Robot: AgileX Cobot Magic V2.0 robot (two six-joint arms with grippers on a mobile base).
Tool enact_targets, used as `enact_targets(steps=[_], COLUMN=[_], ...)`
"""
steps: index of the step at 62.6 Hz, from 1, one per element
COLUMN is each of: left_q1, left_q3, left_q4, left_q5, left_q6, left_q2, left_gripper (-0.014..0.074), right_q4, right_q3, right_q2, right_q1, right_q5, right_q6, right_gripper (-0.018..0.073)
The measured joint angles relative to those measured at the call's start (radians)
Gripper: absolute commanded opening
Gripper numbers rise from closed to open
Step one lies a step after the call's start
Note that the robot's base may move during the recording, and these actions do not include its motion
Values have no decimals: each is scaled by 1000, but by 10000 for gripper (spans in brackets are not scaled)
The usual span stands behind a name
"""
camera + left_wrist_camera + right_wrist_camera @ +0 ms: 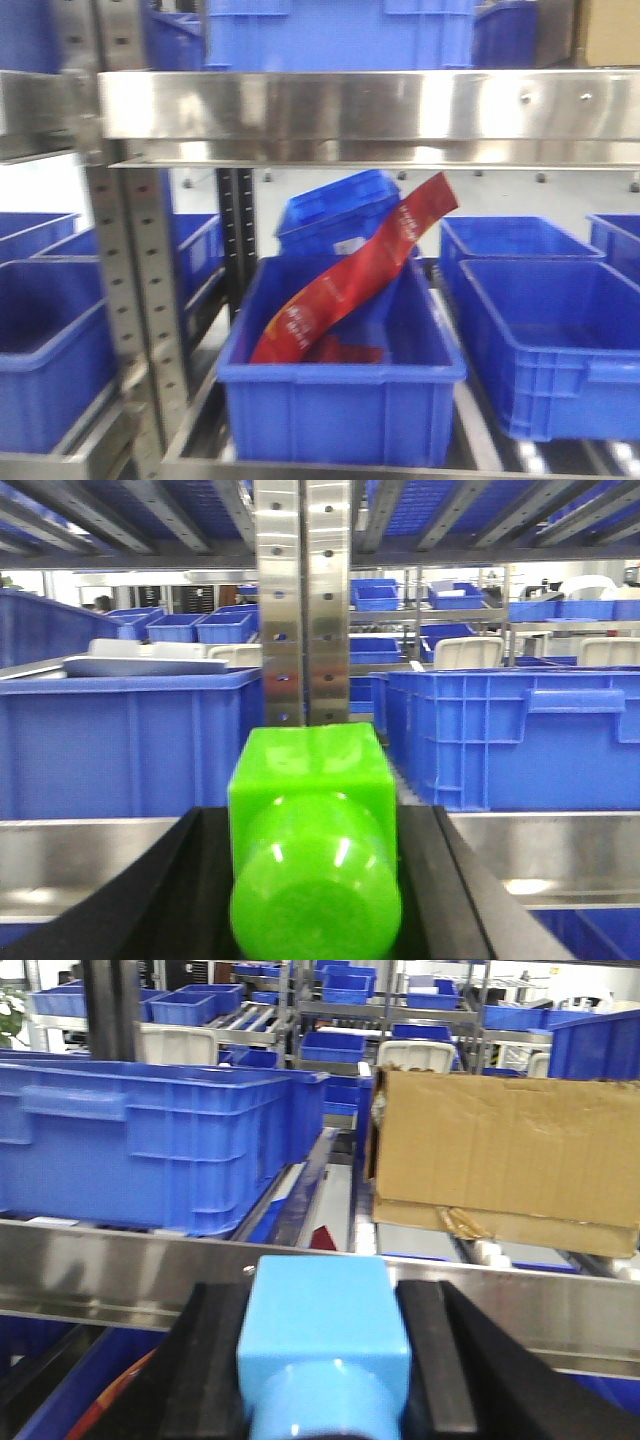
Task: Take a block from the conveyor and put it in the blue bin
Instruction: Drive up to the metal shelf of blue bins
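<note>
The left claw (315, 825) grips a bright green block (310, 770), black fingers (195, 880) pressed against its two sides and the block's rounded end turned toward the wrist camera. Straight ahead of this claw stands a perforated steel post (300, 600). A steel rail (60, 860) runs across just beyond the fingers. Past the rail, a blue crate (120, 745) sits to the claw's left with pale trays (150, 660) lying on top. A second blue crate (510, 730) sits to its right.

The right claw (322, 1300) is closed on a light-blue block (322, 1360), with black fingers (215, 1345) touching either side. A steel shelf edge (110, 1260) crosses just ahead of it. Farther off, a ribbed blue tub (150, 1140) rests to the claw's left and a worn cardboard box (500, 1150) to its right.

In the front view, an open blue bin (340, 410) sits on a lower shelf beneath a steel beam (350, 105). A long red packet (350, 280) leans tilted in it, its lower end inside and its upper end poking above the rear rim. Neighbouring bins (540, 330) stand on both sides. How this bin lies relative to either claw cannot be told.
</note>
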Motion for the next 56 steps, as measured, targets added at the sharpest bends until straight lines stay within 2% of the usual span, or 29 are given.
enact_targets(steps=[56], left_q1=[0], left_q3=[0], left_q4=[0], left_q5=[0], left_q6=[0], left_q2=[0], left_gripper=[-111], right_q4=[0], right_q3=[0], right_q2=[0], right_q1=[0], right_q5=[0], right_q6=[0], right_gripper=[-162])
